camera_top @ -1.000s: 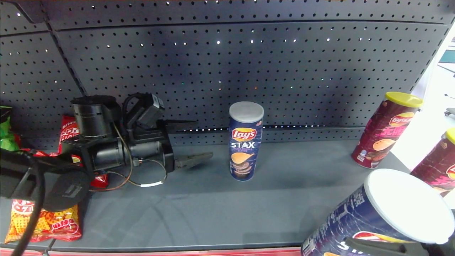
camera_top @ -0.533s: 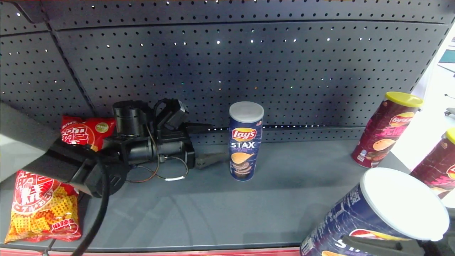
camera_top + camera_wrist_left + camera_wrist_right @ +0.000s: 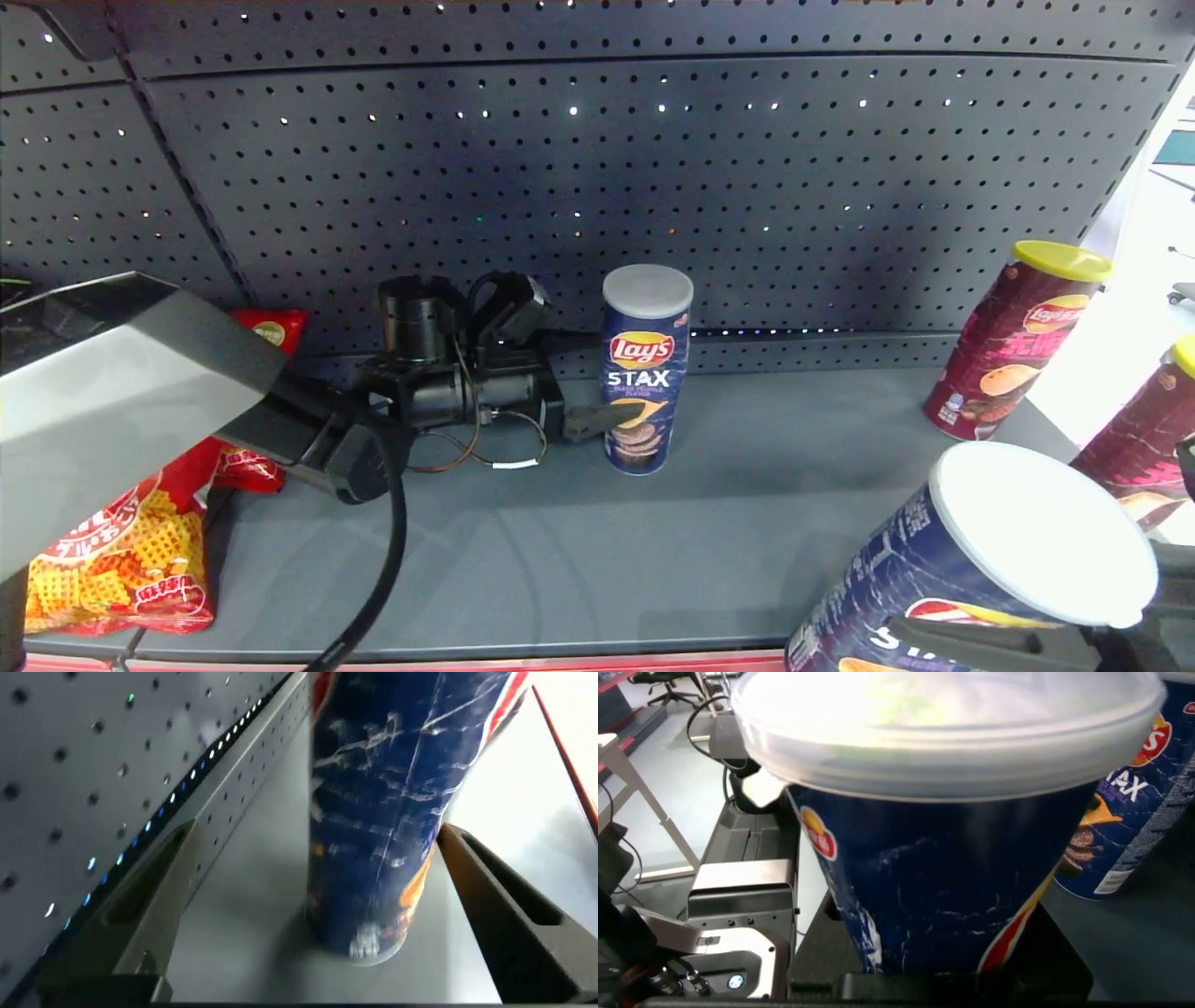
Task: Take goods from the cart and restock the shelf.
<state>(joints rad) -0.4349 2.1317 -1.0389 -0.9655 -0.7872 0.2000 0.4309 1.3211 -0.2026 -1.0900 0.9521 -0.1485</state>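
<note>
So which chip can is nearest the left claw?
The upright blue can mid-shelf: the left gripper's open fingers flank it. The other blue can sits in the right gripper.

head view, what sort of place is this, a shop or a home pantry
Most likely a shop aisle: a grey pegboard-backed shelf holding an upright blue chip can, maroon chip cans and red snack bags.

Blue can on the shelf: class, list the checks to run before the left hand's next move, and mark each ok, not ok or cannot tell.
1. Blue can upright on the shelf: ok.
2. Can between the left hand's fingers: ok.
3. Both fingers touching the can: not ok, a gap shows beside one.
4. Bare shelf between it and the maroon can: ok.
5. Second blue can held in the right hand: ok.
</note>
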